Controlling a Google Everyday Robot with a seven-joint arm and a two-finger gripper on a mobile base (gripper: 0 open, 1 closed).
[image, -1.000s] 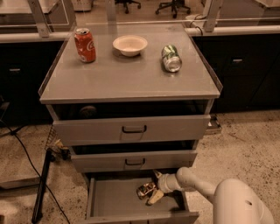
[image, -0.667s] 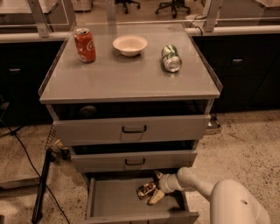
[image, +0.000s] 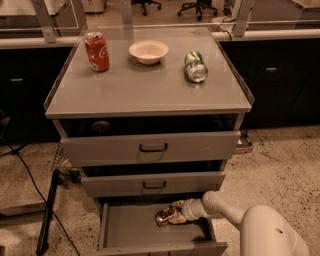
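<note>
Office, swivel chairs (image: 195, 6) beyond cabinet (image: 150, 95)

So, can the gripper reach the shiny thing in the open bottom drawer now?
Probably yes: the bottom drawer stands open, nothing covers the shiny thing, and the gripper is inside the drawer, right beside it.

**Three items on a grey cabinet**

A red soda can (image: 96, 51) stands upright at the left rear of the cabinet top (image: 150, 95). A white bowl (image: 148, 51) is beside it, and a green can (image: 195, 66) lies sideways further right. The gripper (image: 174, 214) sits in the open bottom drawer (image: 130, 232).
</note>
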